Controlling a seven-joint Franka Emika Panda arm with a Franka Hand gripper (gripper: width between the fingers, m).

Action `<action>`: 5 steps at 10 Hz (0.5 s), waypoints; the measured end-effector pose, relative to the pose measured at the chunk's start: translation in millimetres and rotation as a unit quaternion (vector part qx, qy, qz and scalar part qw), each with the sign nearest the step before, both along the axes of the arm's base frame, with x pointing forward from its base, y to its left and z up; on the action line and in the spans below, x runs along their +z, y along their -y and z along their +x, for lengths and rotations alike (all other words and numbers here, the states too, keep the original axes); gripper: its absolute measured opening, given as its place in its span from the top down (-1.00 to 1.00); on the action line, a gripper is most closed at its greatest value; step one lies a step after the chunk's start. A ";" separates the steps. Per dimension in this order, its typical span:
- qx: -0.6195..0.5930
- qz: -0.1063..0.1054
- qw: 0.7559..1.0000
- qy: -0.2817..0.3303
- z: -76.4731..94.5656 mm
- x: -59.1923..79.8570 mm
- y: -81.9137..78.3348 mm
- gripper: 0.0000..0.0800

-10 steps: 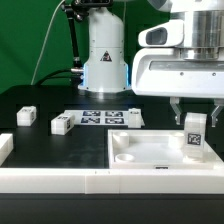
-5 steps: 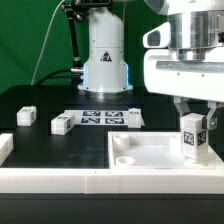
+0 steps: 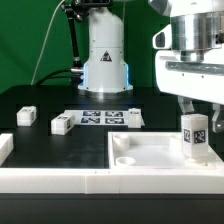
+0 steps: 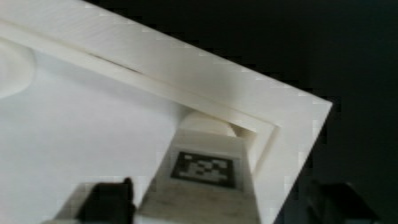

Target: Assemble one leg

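Observation:
The leg [image 3: 195,137], a small white block with a black-and-white tag, stands upright at the near corner of the large white panel [image 3: 150,152] on the exterior view's right. My gripper [image 3: 198,108] is open just above its top, one finger on each side. In the wrist view the leg [image 4: 214,165] reaches into the panel's corner [image 4: 267,110]. My gripper [image 4: 228,198] straddles it, with a gap showing between the dark fingers [image 4: 111,200] and the leg. Whether the leg's end sits in a socket is hidden.
Three more white legs lie on the black table: two at the exterior view's left [image 3: 26,116] [image 3: 61,124] and one beside the marker board [image 3: 134,118]. The marker board [image 3: 98,119] lies in the middle. A white rim [image 3: 60,180] runs along the front. The robot base [image 3: 104,60] stands behind.
The leg still stands at the panel's corner. My gripper has let go of it and opened, shifting toward the exterior view's right.

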State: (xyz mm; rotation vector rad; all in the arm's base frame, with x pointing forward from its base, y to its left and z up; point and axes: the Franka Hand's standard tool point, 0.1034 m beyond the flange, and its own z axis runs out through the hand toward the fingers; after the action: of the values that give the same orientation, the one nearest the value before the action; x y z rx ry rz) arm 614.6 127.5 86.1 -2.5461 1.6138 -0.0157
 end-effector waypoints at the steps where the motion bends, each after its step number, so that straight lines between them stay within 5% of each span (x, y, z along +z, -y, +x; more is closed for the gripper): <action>1: 0.031 -0.003 1.000 0.003 0.6 -0.6 0.9 -0.44; 2: 0.074 -0.006 0.997 0.006 0.5 -2.0 -0.3 -0.59; 5: 0.247 -0.022 0.968 0.021 0.0 -6.6 4.4 -0.62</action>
State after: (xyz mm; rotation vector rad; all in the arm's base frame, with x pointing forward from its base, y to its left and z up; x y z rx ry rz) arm 614.6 123.1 79.5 -2.8815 0.9331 -0.0573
